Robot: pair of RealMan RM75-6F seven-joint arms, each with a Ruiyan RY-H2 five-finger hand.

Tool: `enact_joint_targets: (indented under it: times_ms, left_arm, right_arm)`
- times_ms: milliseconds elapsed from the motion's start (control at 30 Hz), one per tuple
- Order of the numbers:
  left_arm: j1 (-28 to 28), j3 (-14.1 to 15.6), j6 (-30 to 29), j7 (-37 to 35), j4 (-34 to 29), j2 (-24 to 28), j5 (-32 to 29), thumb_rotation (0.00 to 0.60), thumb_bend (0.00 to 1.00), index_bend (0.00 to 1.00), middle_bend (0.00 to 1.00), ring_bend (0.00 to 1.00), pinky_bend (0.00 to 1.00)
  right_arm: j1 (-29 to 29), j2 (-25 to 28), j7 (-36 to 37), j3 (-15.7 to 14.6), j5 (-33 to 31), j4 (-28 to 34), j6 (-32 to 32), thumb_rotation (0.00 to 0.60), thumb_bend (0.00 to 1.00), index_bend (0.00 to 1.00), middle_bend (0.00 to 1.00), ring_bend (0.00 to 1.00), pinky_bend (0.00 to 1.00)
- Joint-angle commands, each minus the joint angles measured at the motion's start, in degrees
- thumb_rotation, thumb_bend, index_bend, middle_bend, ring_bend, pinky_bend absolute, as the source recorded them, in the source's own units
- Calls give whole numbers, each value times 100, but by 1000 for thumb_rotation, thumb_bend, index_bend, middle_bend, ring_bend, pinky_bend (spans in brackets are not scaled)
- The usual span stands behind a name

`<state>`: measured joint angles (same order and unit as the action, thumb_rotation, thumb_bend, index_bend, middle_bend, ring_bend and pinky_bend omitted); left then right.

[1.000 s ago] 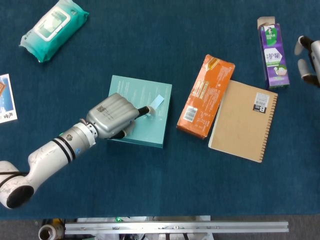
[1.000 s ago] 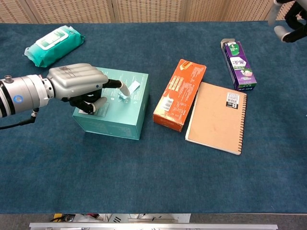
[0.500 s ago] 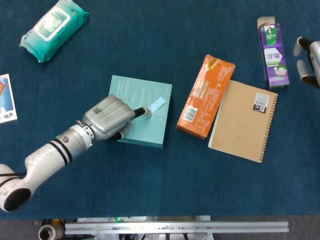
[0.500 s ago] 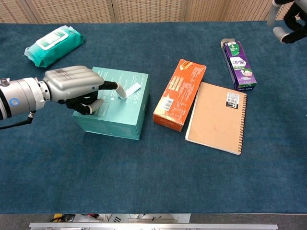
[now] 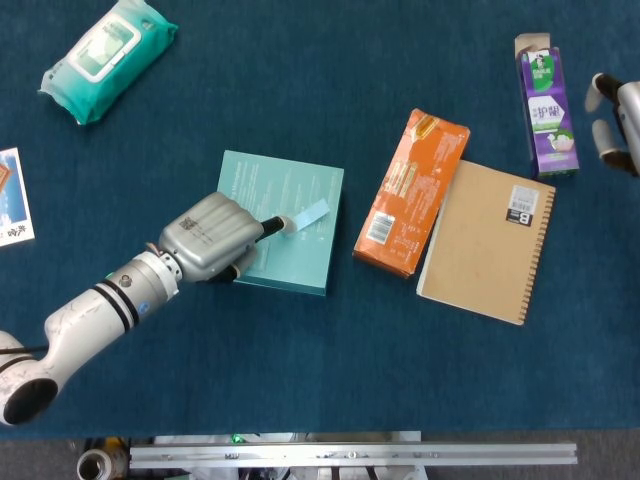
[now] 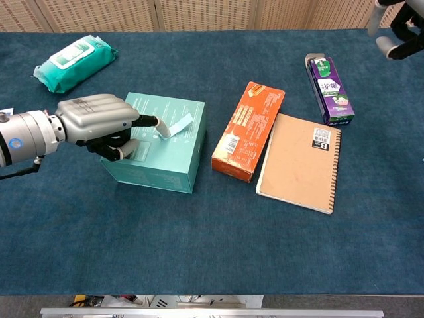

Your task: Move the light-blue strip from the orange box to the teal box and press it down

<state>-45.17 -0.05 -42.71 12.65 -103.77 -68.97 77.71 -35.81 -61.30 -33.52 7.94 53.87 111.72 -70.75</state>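
Observation:
The teal box (image 5: 285, 225) (image 6: 159, 146) lies left of centre, with the light-blue strip (image 5: 311, 211) (image 6: 177, 124) on its top near the right edge. The strip's far end tilts slightly up. My left hand (image 5: 205, 242) (image 6: 96, 119) rests over the box's left part with one finger stretched out. That fingertip touches the strip's near end, and the other fingers are curled in, holding nothing. The orange box (image 5: 412, 192) (image 6: 248, 130) lies to the right, with no strip on it. My right hand (image 5: 617, 120) (image 6: 396, 26) hovers empty at the far right edge, fingers apart.
A brown spiral notebook (image 5: 487, 240) (image 6: 298, 162) lies against the orange box's right side. A purple carton (image 5: 547, 105) (image 6: 330, 89) is near my right hand. A teal wipes pack (image 5: 107, 55) (image 6: 74, 61) sits at the back left, and a card (image 5: 12, 195) at the left edge.
My left hand has slid back to the left along the teal box, so more of the strip shows beyond the fingertip. The strip and my right hand have barely moved.

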Motion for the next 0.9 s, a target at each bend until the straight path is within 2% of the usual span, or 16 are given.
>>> enact_joint_targets:
  times_ms: [33,900]
  left_arm:
    - [4,12,-10,-12,-10,11,10,600,770,193,1000,1000,1000]
    - [125,144,-154,-24,-109,165,48,600,770,193,1000,1000,1000]
  right_arm:
    - [16,7,0,6,10,9,-3,600,409,475,914,1000,1000]
    - [138,90,-11,80,127,151,-39,600,409,475,917,1000,1000]
